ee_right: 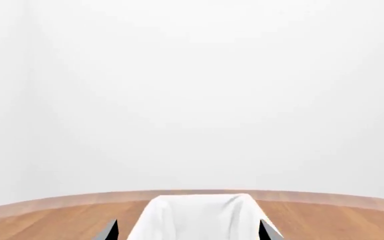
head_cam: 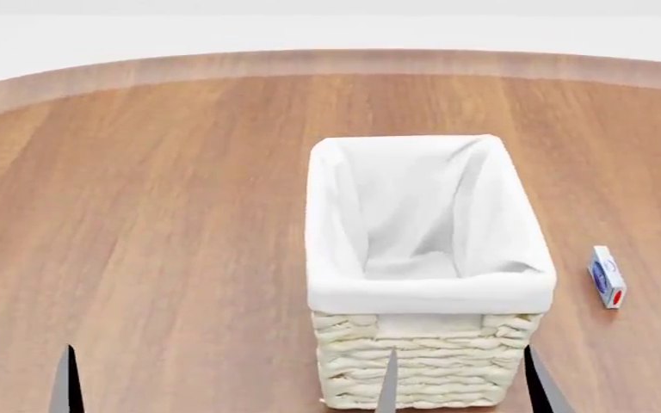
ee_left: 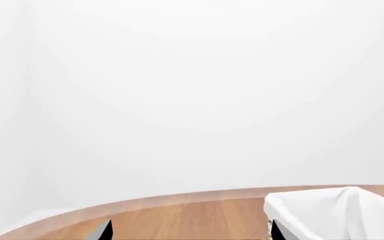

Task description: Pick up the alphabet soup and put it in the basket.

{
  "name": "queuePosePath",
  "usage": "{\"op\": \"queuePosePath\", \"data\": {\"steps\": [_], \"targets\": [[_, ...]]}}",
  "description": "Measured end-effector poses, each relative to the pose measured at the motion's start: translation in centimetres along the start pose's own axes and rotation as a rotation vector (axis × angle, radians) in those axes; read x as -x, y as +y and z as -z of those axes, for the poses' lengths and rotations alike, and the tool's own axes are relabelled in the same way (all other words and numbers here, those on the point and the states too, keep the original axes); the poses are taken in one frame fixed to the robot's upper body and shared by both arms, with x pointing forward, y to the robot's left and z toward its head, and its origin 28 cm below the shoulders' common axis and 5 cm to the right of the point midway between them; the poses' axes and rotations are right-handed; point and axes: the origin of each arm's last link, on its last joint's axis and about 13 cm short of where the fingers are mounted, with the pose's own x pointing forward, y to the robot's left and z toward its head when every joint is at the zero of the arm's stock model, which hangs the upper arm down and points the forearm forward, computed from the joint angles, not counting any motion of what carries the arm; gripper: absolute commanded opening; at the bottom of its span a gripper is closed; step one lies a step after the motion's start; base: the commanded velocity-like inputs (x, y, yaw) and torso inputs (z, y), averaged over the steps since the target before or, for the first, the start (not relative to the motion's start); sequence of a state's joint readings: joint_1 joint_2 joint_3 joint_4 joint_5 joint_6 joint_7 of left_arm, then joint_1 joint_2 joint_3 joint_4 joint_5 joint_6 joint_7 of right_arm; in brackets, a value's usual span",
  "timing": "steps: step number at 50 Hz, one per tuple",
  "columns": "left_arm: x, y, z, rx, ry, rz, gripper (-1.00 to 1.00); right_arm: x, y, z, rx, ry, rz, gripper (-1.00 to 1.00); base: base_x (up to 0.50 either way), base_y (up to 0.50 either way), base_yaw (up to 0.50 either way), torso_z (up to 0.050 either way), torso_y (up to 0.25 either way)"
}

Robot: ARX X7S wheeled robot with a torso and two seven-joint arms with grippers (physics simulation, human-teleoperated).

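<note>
From the head view we see the basket (head_cam: 429, 275) standing upright near the middle of the wooden tabletop (head_cam: 147, 198), cream wicker below and a white cloth liner (head_cam: 411, 215) folded over its rim. Its inside shows only white cloth as far as we can see down into it.

We cannot find the alphabet soup in any view: no blue-labelled can shows on the tabletop or in the visible part of the basket.

To the robot's right of the basket, apart from it, a small white box (head_cam: 606, 276) lies flat on the wood. It carries a blue round mark and a red spot at its near end; any writing on it is too small for us to read.

At the lower edge of the head view, dark finger tips poke in: one of the left gripper's fingers (head_cam: 68, 383) at the left, and the right gripper (head_cam: 463, 383) with one tip in front of the basket's wicker and the other at its right corner. The right fingers stand wide apart and hold nothing. Both wrist views show two separated tips with nothing between them, so the left gripper (ee_left: 190, 231) is spread and empty too.
</note>
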State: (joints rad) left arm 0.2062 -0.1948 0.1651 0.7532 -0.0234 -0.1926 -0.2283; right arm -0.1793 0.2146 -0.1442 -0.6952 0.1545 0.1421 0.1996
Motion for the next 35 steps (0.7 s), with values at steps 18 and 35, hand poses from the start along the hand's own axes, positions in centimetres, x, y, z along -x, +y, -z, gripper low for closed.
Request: {"op": "queuePosePath", "data": {"steps": [18, 35], "targets": [[-0.3, 0.0, 0.8, -0.012, 0.022, -0.005, 1.00, -0.1, -3.5, -3.2, 0.074, -0.024, -0.002, 1.00, 0.00, 0.00, 0.00, 0.000, 0.000], [-0.5, 0.1, 1.2, -0.026, 0.036, -0.020, 1.00, 1.6, -8.8, -3.7, 0.165, 0.046, 0.079, 1.00, 0.00, 0.00, 0.00, 0.000, 0.000]]}}
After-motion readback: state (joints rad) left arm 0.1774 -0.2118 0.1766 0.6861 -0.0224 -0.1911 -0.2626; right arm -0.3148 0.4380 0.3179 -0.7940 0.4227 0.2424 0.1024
